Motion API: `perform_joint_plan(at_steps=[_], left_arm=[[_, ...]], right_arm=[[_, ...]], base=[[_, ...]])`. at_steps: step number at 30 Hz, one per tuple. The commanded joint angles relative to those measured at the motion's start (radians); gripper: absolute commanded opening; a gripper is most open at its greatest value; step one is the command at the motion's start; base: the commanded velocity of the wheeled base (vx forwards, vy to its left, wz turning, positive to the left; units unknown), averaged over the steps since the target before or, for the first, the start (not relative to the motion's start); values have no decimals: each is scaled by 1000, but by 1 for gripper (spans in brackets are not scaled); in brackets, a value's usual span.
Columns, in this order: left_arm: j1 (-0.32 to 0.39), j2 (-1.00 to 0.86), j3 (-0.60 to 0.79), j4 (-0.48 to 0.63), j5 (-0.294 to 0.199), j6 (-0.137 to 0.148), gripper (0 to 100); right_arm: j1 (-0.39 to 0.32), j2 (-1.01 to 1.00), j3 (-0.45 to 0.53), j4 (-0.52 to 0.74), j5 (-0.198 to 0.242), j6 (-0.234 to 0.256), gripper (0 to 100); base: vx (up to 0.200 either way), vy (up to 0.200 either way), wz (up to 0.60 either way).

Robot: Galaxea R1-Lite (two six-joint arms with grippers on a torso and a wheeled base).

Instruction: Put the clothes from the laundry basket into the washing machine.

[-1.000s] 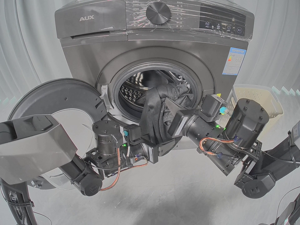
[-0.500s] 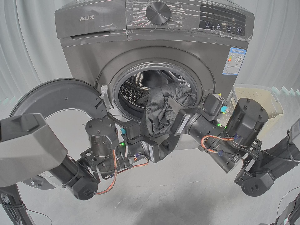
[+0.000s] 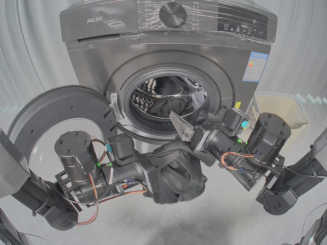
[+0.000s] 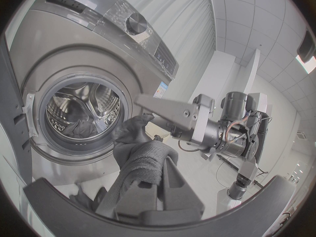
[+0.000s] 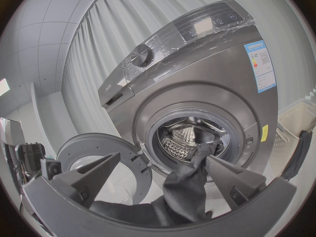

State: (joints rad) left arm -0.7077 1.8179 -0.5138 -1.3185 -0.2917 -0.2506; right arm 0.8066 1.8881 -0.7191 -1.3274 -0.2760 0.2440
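Head view — door (image 3: 68, 102) open L, basket (image 3: 282, 103) R, garment (image 3: 184, 177) hanging

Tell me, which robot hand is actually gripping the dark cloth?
The left hand, shut on the dark cloth; the right hand stands wide open, cloth merely draped against one finger.

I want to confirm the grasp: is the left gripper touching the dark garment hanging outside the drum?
Touching. In the left wrist view the left gripper is clamped on the dark garment.
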Motion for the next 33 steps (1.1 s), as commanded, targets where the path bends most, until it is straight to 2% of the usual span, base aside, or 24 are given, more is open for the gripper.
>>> perform_joint_plan(at_steps=[1, 17, 19, 20, 21, 23, 24, 29, 33], left_arm=[[4, -26, 0, -10, 2, -1, 0], [40, -42, -41, -45, 20, -2, 0], [45, -51, -41, -44, 20, -2, 0], [45, -51, -41, -44, 20, -2, 0], [45, -51, -45, -45, 19, -2, 0], [45, -51, -46, -47, 19, -2, 0], [43, -52, -48, -50, 19, -12, 0], [45, -49, -63, -50, 19, -16, 0], [45, -49, -94, -50, 49, -16, 0]], right_arm=[[-18, -6, 23, -1, 0, 1, 100], [-122, -83, 201, -21, 4, -3, 100], [-147, -83, 233, -22, 32, -3, 100], [-147, -83, 233, -22, 32, -3, 100], [-161, -83, 259, -33, 60, 0, 100], [-164, -83, 268, -42, 69, 0, 100], [-173, -76, 297, -75, 90, -2, 100], [-191, -67, 333, -101, 112, -3, 100], [-199, -47, 366, -101, 118, -6, 100]], base=[[0, 0, 0], [0, 0, 0], [0, 0, 0], [0, 0, 0], [0, 0, 0], [0, 0, 0], [0, 0, 0], [0, 0, 0], [0, 0, 0]])
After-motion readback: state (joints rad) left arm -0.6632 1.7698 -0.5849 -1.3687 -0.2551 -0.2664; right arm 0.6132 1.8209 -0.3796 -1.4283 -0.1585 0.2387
